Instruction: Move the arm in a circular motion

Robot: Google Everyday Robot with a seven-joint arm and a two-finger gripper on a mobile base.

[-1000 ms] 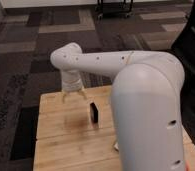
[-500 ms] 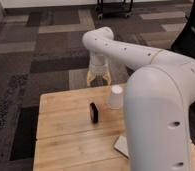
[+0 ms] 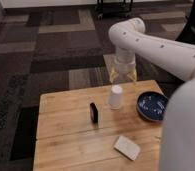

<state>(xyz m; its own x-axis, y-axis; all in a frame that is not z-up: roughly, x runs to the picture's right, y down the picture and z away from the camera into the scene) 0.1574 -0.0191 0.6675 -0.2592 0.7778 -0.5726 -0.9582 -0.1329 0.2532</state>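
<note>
The large glossy white arm reaches in from the right, bends at a rounded joint near the top and points down. Its translucent gripper hangs over the far edge of the wooden table, just above and behind an upside-down white cup. The jaws stand apart and hold nothing. A thick white arm segment fills the lower right and hides that corner of the table.
A dark blue bowl sits right of the cup. A small black object stands at the table's middle. A flat white pad lies near the front. Grey patterned carpet surrounds the table; a black cart base stands at the back.
The arm's wrist and gripper have swung from the table's left side to the right and farther back, uncovering the cup and the bowl.
</note>
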